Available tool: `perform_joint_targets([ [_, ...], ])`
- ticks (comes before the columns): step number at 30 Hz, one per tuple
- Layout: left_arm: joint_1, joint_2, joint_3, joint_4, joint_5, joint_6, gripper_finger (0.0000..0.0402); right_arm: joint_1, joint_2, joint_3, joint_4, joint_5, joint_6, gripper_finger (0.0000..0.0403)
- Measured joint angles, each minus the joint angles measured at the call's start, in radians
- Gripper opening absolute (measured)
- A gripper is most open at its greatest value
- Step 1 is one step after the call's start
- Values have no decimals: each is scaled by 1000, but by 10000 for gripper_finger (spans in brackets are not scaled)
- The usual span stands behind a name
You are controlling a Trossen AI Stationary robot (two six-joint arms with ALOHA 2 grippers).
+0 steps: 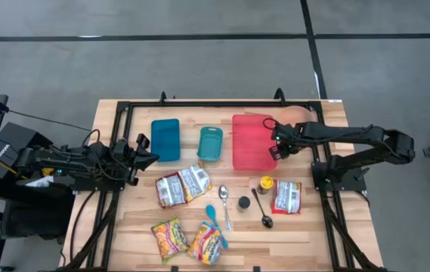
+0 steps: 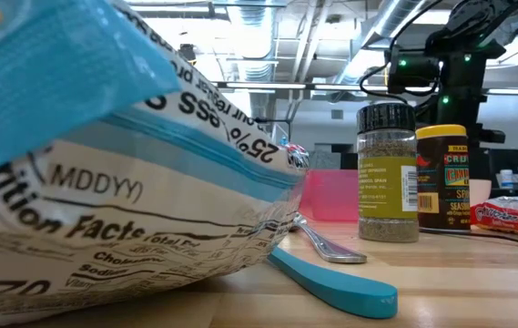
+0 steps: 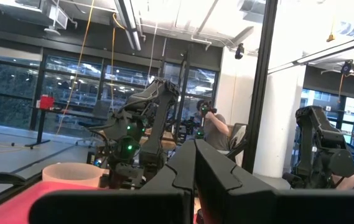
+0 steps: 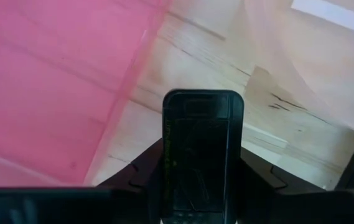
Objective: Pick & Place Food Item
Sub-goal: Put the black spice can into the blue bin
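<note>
Above the table point(image 1: 305, 227), right hand point(image 1: 275, 148) half-closed, holding a dark rectangular object

Left wrist view. Bottom centre: the left tool point(image 3: 195, 186), its two dark fingers point(image 3: 223, 171) closed together. Lower left: a translucent pink plastic bin point(image 3: 15, 198), with a pale peach round bowl point(image 3: 71, 174) behind its rim. Left of centre: the other dark robot arm point(image 3: 136, 134), showing green indicator lights. Centre, beside a black vertical post point(image 3: 260, 87): a seated person point(image 3: 217, 132). Background: a glass-walled room with ceiling ducts.
</note>
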Motion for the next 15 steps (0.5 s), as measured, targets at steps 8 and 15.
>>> perform_joint_targets([
  [8,0,0,0,0,0,0,0,8,-138,0,-31,-8,15,136],
  [15,0,0,0,0,0,0,0,32,-309,0,-28,-32,30,132],
])
